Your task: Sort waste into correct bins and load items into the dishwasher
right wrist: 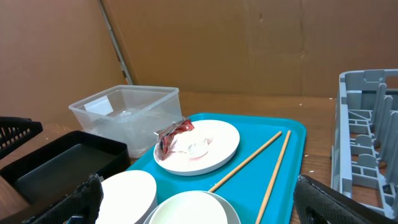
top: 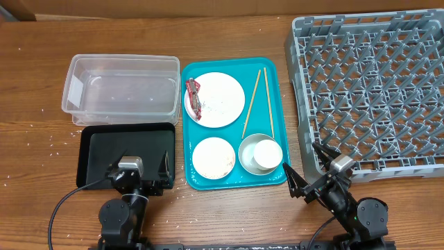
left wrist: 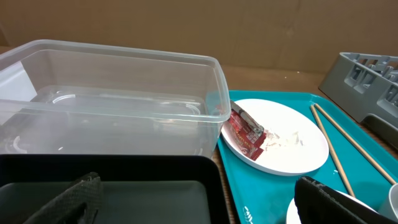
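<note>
Left tool (top: 139, 165) and right tool (top: 309, 167) splayed apart, wooden table (top: 229, 212) flecked with rice grains (top: 52, 142), cardboard wall (right wrist: 249, 43) behind

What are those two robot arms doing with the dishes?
Nothing is held. Both arms sit at the near table edge with fingers open: the left gripper over the black tray, the right gripper between the teal tray and the grey dish rack. The larger plate, smaller plate, bowl, cup, chopsticks and red wrapper all lie on the teal tray. The clear tub and the rack look empty.
</note>
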